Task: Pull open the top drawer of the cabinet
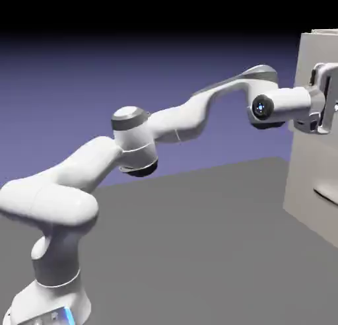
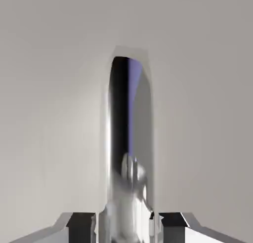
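Observation:
The cabinet [image 1: 305, 165] stands off-white at the exterior view's right edge. My hand is pressed up against its upper part, on the top drawer [image 1: 305, 63]. In the hand view the top drawer's pale front [image 2: 49, 99] fills the picture. Its shiny bar handle [image 2: 129, 138] runs up the middle. My gripper [image 2: 127, 227] is shut on that handle, with one dark fingertip [image 2: 81, 223] on each side of the bar. In the exterior view the gripper [image 1: 332, 106] is partly cut off by the picture's edge. The drawer front sits flush with the cabinet.
A second handle [image 1: 327, 195] on the lower drawer sticks out below my hand. The grey table [image 1: 198, 238] stretches between the robot's base and the cabinet. The arm reaches across it at drawer height.

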`<state>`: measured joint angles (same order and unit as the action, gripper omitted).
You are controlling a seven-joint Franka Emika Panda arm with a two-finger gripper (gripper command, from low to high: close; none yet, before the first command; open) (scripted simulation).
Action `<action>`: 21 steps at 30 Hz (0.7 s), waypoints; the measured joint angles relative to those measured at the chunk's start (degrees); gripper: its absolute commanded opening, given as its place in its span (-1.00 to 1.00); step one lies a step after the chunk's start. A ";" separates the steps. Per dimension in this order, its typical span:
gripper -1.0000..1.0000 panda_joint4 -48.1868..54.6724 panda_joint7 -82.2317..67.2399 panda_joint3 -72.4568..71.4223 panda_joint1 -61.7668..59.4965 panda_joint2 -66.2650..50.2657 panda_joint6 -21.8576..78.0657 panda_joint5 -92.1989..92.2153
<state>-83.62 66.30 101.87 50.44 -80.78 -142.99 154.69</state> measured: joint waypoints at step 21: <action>-1.00 -43.60 -7.84 8.68 28.47 -0.66 15.52 -2.38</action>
<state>-127.22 58.46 110.56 78.92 -81.44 -127.47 152.31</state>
